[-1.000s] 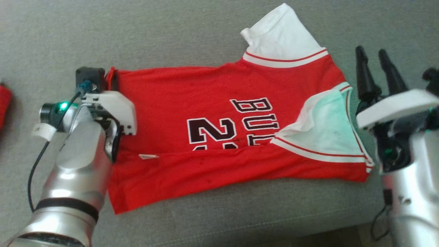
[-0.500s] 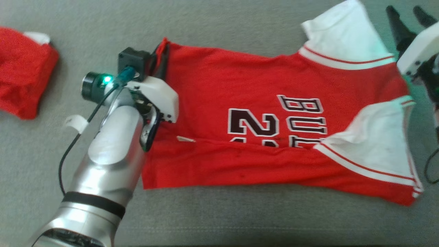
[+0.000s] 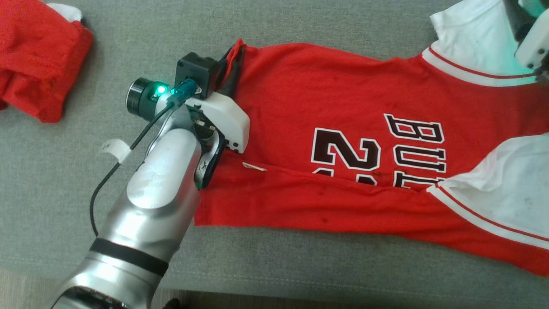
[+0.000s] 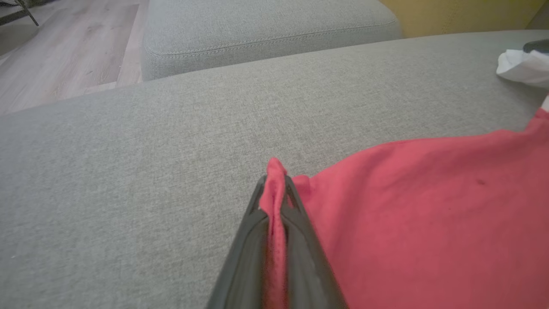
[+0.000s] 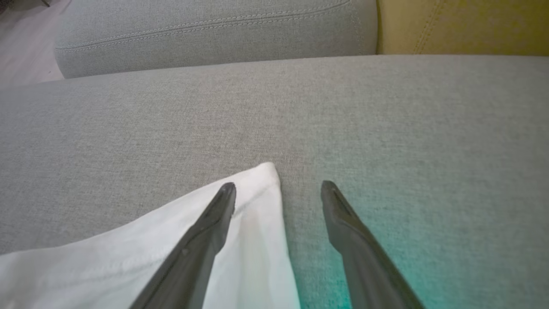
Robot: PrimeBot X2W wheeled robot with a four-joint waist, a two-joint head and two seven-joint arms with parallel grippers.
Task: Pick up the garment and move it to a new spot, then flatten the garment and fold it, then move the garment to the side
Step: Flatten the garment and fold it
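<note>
The red jersey is lying spread over the grey sofa cushion, filling the centre and right of the head view. At its upper-left corner the left gripper is pinching a red fold, fingers pressed tight on it. The right gripper, at the upper right, is holding nothing, fingers spread wide, one crossing the white sleeve.

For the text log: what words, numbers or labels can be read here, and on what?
"BU": dark letters on the red jersey, sideways in the head view; the rest is hidden under a fold.
"2": on the same jersey; the next digit is cut off by the fold.
Too small to read: the small white tag on the jersey.
</note>
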